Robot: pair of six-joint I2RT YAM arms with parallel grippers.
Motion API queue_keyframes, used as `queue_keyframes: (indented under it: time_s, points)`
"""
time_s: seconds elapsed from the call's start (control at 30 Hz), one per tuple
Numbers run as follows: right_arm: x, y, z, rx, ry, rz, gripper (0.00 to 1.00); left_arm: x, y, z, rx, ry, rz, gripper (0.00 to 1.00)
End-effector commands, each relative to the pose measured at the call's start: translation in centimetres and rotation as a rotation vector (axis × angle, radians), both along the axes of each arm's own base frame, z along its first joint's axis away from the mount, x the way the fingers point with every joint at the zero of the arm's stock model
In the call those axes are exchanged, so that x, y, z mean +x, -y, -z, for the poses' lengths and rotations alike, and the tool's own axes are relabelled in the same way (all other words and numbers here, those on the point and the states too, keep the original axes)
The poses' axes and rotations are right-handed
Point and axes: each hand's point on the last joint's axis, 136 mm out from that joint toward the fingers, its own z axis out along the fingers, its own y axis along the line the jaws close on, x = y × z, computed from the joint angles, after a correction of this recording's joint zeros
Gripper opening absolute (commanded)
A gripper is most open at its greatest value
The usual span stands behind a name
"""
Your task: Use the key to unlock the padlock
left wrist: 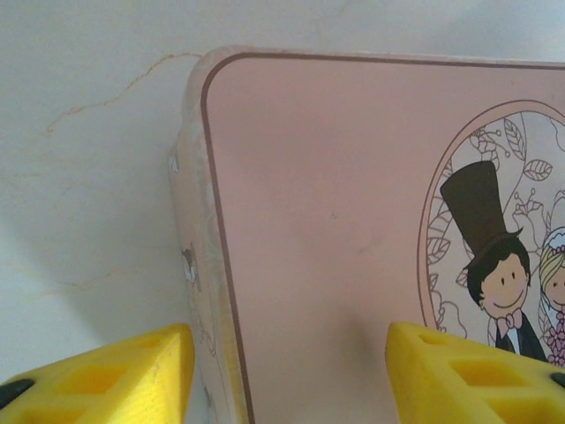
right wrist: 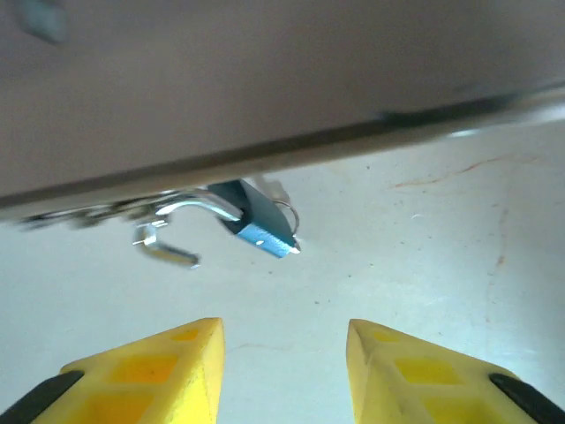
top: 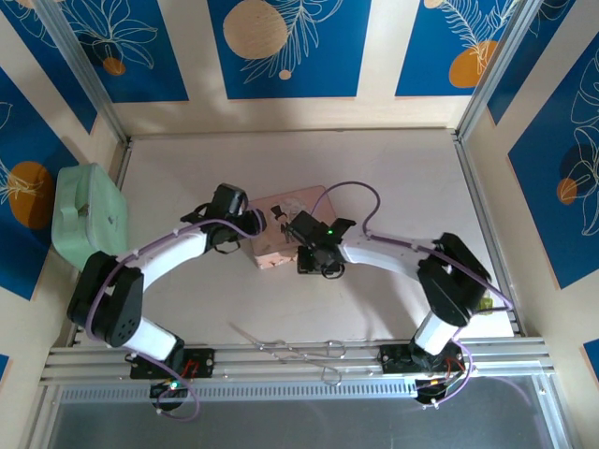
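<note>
Right wrist view has the tiny silvery metal padlock with a bluish lower part point(right wrist: 259, 225) hanging under the edge of the pink rounded-corner box point(right wrist: 265, 79). It sits straight ahead of the right gripper point(right wrist: 282, 336), a touch toward its left finger and apart from both yellow fingertips point(right wrist: 199, 340). Those fingers stand spread, with only the pale tabletop point(right wrist: 424, 265) between them.

To my eye the lock will be light, hard and slick, and it looks free to swing on its thin shackle the moment anything nudges it. I'd pinch the flat faces of the bluish body rather than the shackle, so it stays still for a key. A small wire ring point(right wrist: 288, 215) sits just beside the body. Whether it carries the key, I can't tell.

Over at the left gripper point(right wrist: 290, 334), seen from its own wrist, the yellow fingers are also apart. One is out past the box's side wall, the other over the lid near the cartoon groom. I can't tell whether either touches the box.
</note>
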Motion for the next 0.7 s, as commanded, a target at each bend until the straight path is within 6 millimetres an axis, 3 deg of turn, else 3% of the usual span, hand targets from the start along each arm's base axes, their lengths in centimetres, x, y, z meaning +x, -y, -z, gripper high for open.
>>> queue_keyframes:
  time_s: [0.0,0.13,0.27,0.47,0.67]
  points:
    - [0.1,0.9,-2.9,0.044,0.105,-0.019,0.40,1.7,0.3,-1.0,0.014,0.029,0.024,0.57]
    - [0.3,1.8,-3.3,0.091,0.142,-0.011,0.12,2.9,1.0,-1.0,0.011,0.028,0.038,0.52]
    - [0.6,1.3,-2.1,0.107,0.147,-0.061,0.06,3.7,1.3,-0.4,0.023,0.023,0.039,0.51]
    - [1.8,0.8,-1.0,0.071,0.137,-0.080,0.04,5.3,1.8,-0.6,0.000,0.037,0.045,0.50]
    - [2.0,-0.4,0.1,0.037,0.135,-0.116,0.25,5.5,1.3,-3.3,-0.027,0.098,0.033,0.51]
